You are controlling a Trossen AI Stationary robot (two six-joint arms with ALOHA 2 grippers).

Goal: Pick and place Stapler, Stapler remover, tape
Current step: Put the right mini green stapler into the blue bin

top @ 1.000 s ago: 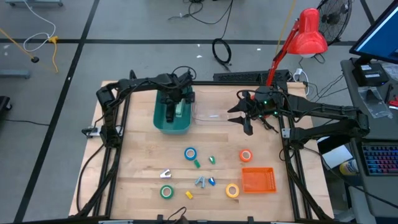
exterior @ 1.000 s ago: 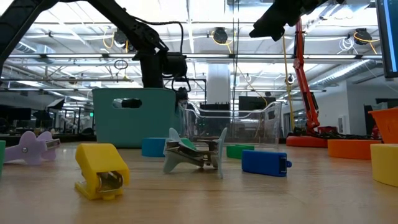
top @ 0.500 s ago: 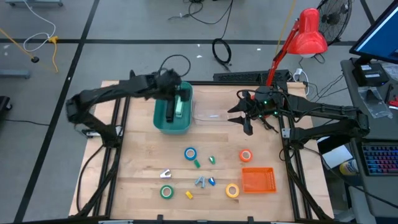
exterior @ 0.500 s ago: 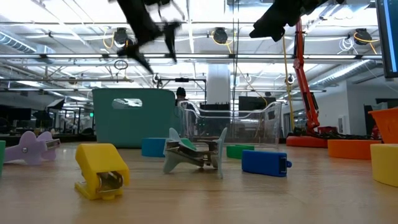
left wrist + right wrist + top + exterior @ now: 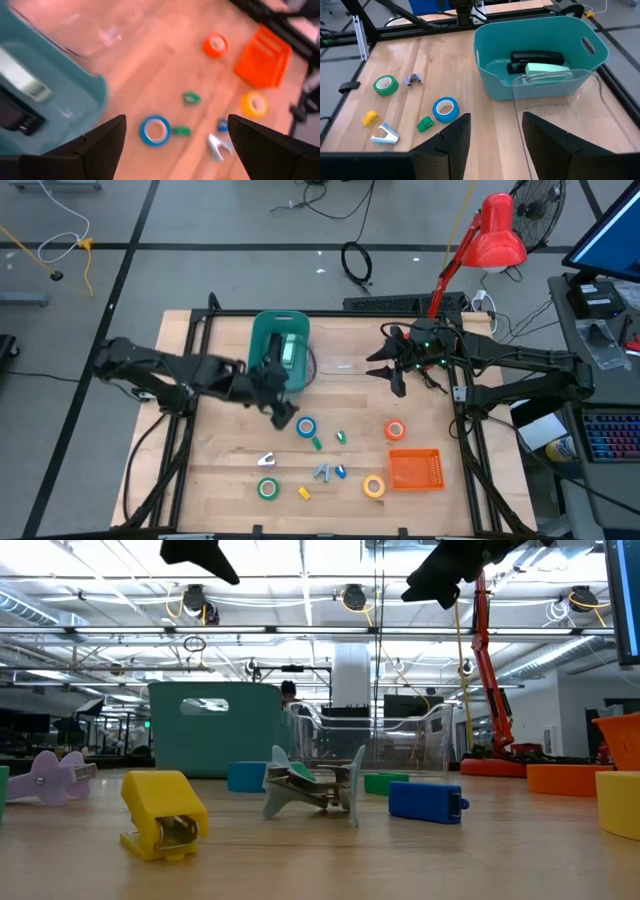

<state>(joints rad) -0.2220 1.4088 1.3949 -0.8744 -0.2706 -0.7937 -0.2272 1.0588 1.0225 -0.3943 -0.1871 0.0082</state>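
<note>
Left tool (image 5: 281,412), wide and empty, hangs between teal bin (image 5: 262,383) and blue tape (image 5: 306,427); right tool (image 5: 392,370) part-open.

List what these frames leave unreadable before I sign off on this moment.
- Teal bin: a black stapler and a pale green one show in the right wrist view; anything beneath them is hidden.
- Small pieces near the blue tape roll: too small in the high view to name.
- Left wrist view: motion-blurred, so the small pieces there stay indistinct.
- Low view: the bin's wall hides its contents.
- Left gripper: open, nothing seen in it.
</note>
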